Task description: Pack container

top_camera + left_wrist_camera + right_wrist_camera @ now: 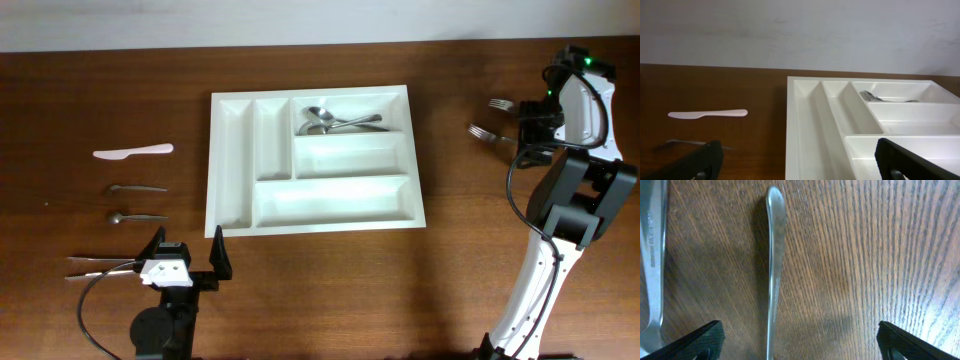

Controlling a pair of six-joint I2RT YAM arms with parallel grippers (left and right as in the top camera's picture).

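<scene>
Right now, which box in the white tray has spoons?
Seen from overhead, the top-right compartment of the tray: it alone holds spoons; the other four are empty.

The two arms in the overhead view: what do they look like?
The left gripper has black fingers, a white body and a black cable looping beside it. The right arm has white shells, black joints, a black cable and a small green light.

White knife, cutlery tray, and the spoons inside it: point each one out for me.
white knife (133, 152): overhead view, middle of its length.
cutlery tray (232, 165): overhead view, bare floor of the leftmost narrow compartment.
spoons (320, 121): overhead view, on the clustered bowls.
</scene>
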